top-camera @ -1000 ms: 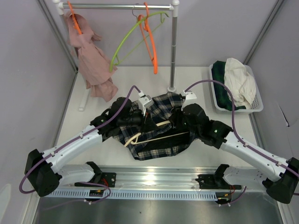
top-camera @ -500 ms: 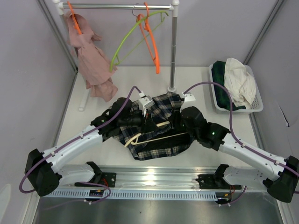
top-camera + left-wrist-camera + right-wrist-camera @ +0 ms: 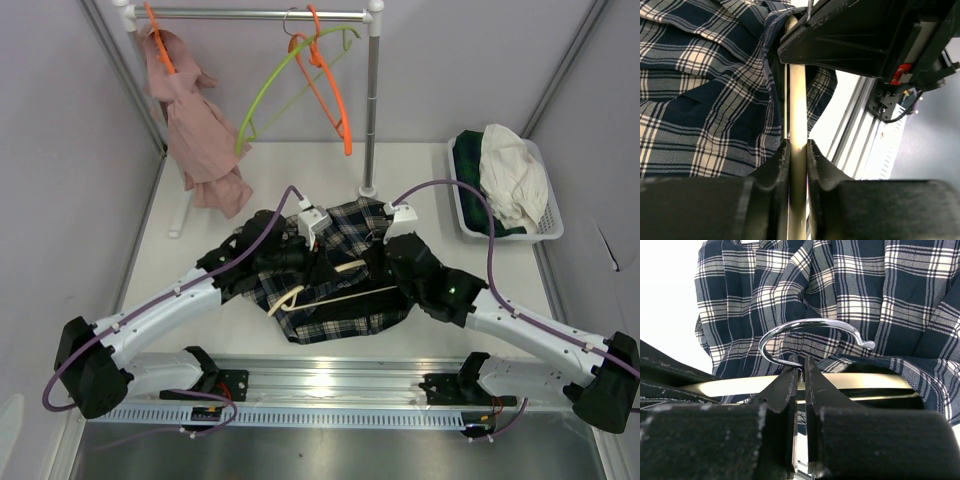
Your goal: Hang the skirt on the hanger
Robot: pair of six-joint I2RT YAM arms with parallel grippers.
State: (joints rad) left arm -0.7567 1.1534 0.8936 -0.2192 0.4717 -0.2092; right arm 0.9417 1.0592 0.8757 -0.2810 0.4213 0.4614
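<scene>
A navy and cream plaid skirt lies crumpled on the table between my arms. A cream wooden hanger with a chrome hook lies on it, one end tucked under a fold of the skirt. My left gripper is shut on the hanger's cream bar, which runs between its fingertips. My right gripper is shut on the base of the hook, just above the bar, seen between its fingertips. The right gripper's black body fills the top of the left wrist view.
A clothes rail at the back holds a pink garment, a green hanger and orange hangers; its post stands behind the skirt. A white basket with clothes sits at the right. The metal rail runs along the near edge.
My right arm has shifted slightly left and closer to the hanger's middle. The orange hanger on the rail has swung to the right. The left arm has barely moved.
</scene>
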